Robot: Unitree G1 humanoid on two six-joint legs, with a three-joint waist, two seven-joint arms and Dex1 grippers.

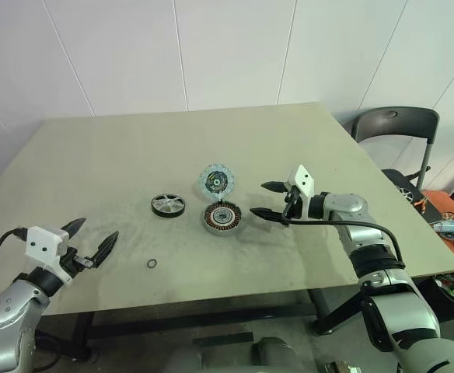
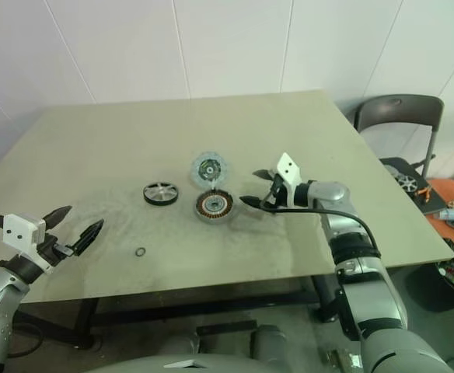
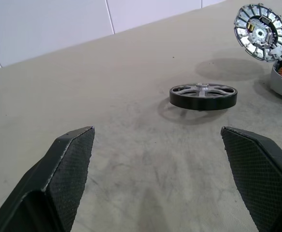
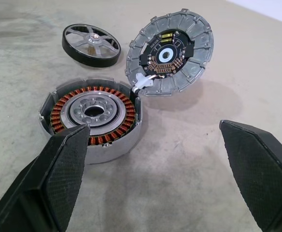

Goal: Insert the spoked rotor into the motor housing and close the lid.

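The spoked rotor (image 1: 168,204), black-rimmed with silver spokes, lies flat on the table (image 1: 118,148) near its middle. Just to its right sits the motor housing (image 1: 222,218), copper windings showing around a silver hub (image 4: 93,109). The lid (image 1: 215,181) stands tilted open at the housing's far edge, its inner face (image 4: 169,53) exposed. My right gripper (image 1: 267,200) hovers open just right of the housing, fingers pointing at it, holding nothing. My left gripper (image 1: 93,240) is open and empty near the table's front left, well short of the rotor (image 3: 203,95).
A tiny thin black ring (image 1: 152,264) lies on the table toward the front, between the left gripper and the housing. A dark chair (image 1: 394,124) stands off the table's far right corner, with clutter (image 1: 448,225) beyond the right edge.
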